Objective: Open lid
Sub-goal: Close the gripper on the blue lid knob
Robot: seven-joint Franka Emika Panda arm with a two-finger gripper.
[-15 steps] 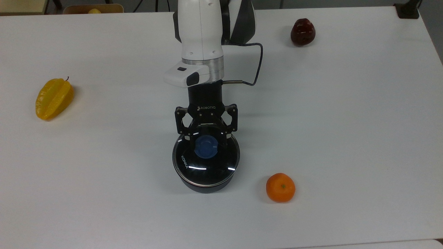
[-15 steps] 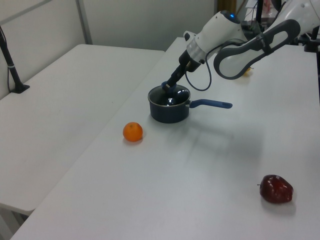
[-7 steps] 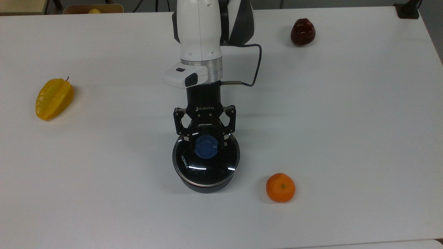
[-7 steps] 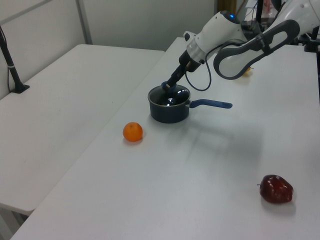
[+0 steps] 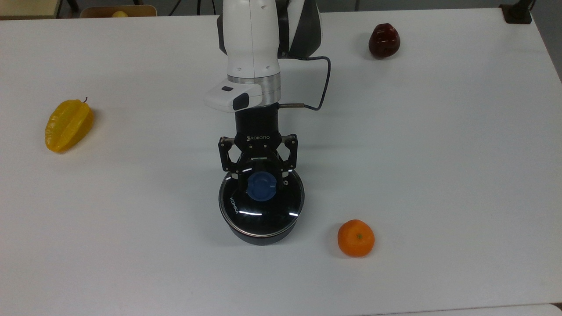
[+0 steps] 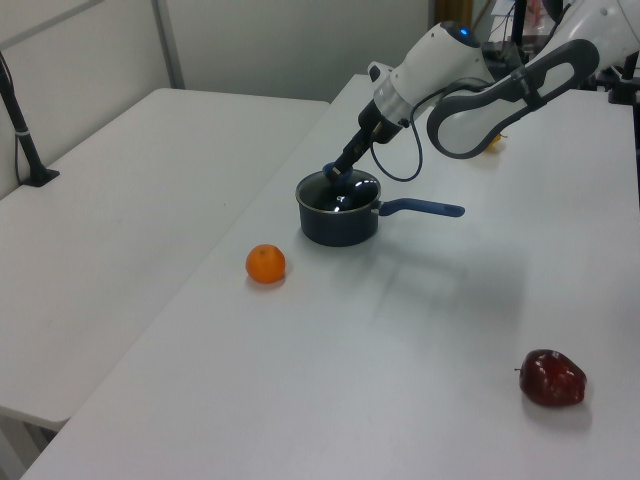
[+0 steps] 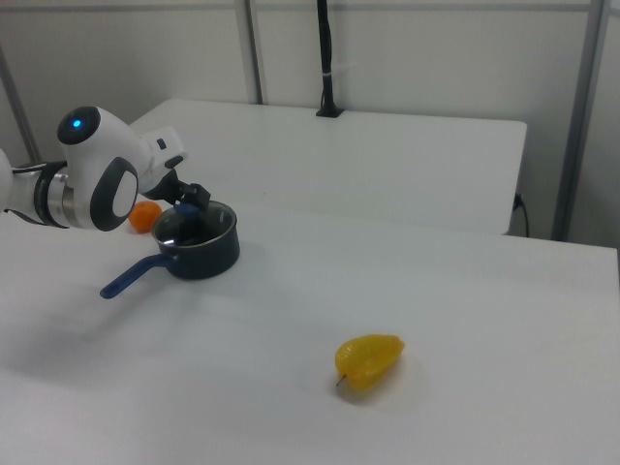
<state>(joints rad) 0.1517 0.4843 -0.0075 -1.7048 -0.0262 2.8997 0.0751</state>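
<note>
The lid (image 5: 259, 211), round clear glass with a metal rim, sits flat on the black saucepan (image 5: 261, 237) near the table's front in the top view. My gripper (image 5: 261, 184) reaches down over it, its two fingers pressed against either side of the blue knob (image 5: 261, 188). In the left view the gripper (image 6: 334, 172) meets the lid (image 6: 342, 196) at a slant, and the pan's blue handle (image 6: 425, 209) points to the left view's right. The right view shows the gripper (image 7: 191, 200) on the saucepan (image 7: 205, 254).
An orange (image 5: 355, 238) lies close to the pan, on the top view's right. A yellow starfruit (image 5: 69, 125) lies far to the top view's left, and a dark red apple (image 5: 383, 40) at the back right. A cable (image 5: 322, 83) loops beside the wrist.
The wrist and gripper have shifted slightly toward the top view's left and front. The lid and pan have stayed where they were.
</note>
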